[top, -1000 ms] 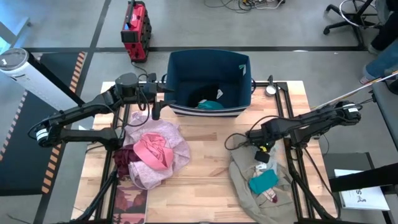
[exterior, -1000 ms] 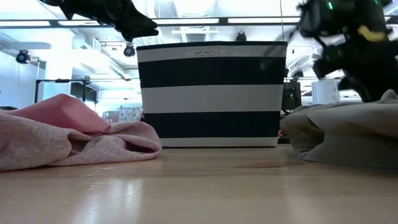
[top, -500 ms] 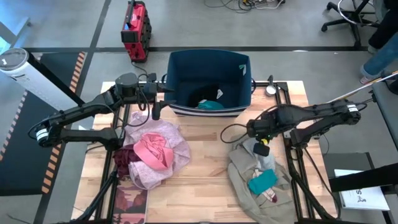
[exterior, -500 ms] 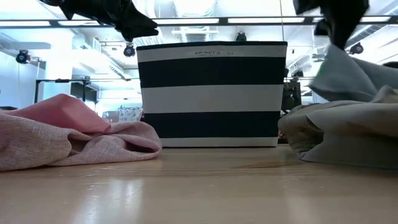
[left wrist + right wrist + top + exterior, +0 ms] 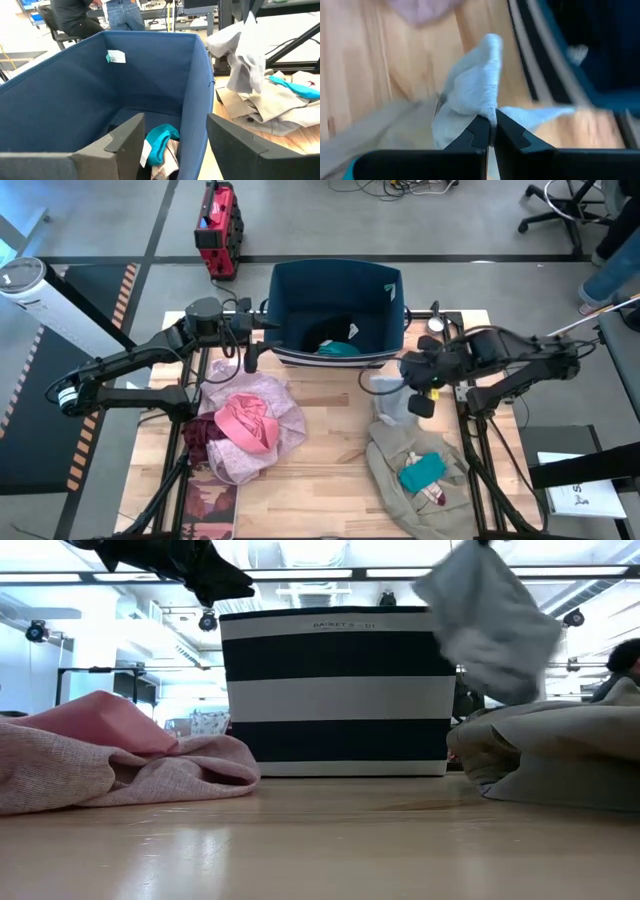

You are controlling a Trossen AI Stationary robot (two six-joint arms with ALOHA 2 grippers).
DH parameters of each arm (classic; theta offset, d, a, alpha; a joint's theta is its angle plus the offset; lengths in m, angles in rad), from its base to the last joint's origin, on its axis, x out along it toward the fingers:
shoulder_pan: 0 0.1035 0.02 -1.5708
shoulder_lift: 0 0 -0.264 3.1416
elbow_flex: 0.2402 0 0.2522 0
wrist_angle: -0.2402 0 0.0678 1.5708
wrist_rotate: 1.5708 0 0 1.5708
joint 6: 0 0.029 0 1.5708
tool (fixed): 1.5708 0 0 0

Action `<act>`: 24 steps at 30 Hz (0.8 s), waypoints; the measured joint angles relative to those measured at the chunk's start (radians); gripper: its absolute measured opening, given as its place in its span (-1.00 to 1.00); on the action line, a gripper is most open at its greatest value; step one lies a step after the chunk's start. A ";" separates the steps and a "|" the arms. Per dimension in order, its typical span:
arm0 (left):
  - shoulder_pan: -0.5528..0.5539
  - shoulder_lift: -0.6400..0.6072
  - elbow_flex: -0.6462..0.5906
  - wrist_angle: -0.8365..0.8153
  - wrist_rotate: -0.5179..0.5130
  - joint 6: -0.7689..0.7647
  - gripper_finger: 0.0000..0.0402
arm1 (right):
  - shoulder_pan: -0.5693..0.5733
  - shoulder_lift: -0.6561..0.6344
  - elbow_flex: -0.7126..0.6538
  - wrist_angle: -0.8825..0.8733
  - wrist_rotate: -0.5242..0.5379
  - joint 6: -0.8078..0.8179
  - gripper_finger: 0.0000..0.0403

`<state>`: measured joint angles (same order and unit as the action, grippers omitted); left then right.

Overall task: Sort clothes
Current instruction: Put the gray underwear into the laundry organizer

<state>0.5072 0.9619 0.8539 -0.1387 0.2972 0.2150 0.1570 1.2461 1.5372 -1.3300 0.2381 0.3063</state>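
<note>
We are carrying the grey garment (image 5: 391, 395), right of centre in the high view and clear of the beige pile (image 5: 415, 470), pinched in our clenched right gripper (image 5: 418, 383), and should clear the navy bin's (image 5: 338, 272) rim before releasing, while our left gripper (image 5: 250, 352) is hovering empty, jaws apart.

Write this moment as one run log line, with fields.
right gripper: shut on grey garment, lifted beside navy bin | left gripper: open over bin | beige garment: on table
</note>
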 joint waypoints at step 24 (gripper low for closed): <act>0.000 -0.021 0.000 -0.003 0.000 0.000 0.14 | -0.249 0.046 0.074 0.813 0.259 -0.635 -1.00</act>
<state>0.5072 0.9405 0.8539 -0.1416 0.2974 0.2150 -0.0922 1.2917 1.6112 -0.5167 0.4975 -0.3291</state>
